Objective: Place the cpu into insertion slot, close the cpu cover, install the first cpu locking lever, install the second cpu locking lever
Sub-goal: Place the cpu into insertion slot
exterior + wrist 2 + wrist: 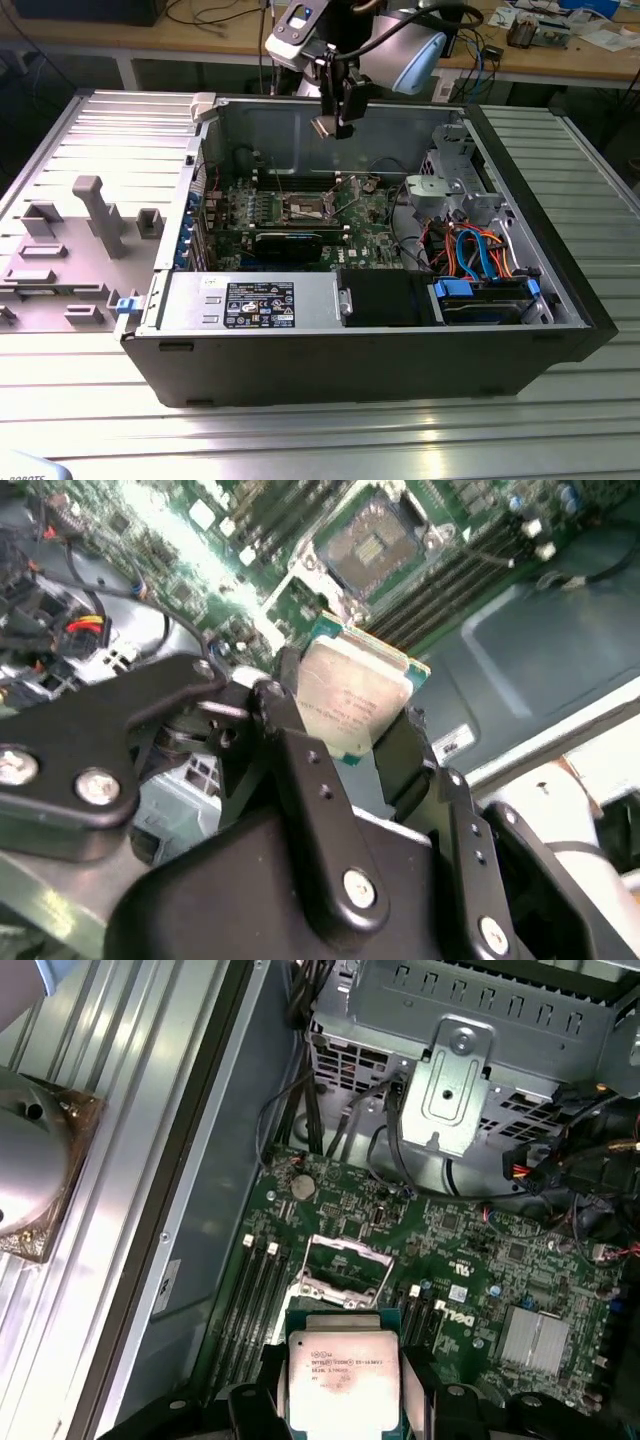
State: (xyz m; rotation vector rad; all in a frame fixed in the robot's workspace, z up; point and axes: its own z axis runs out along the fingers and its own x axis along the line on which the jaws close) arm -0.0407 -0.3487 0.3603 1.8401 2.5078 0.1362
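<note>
Claw (335,122) is clamped on the chip (343,1373) at two opposite edges. Chip hangs above the open socket (340,1278) on the green board (470,1250), inside the computer case (400,352).

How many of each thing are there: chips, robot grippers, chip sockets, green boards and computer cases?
cpu, held by the gripper above the board: 1
gripper: 1
cpu socket, empty: 1
green board: 1
computer case, open: 1
Total: 5
</note>
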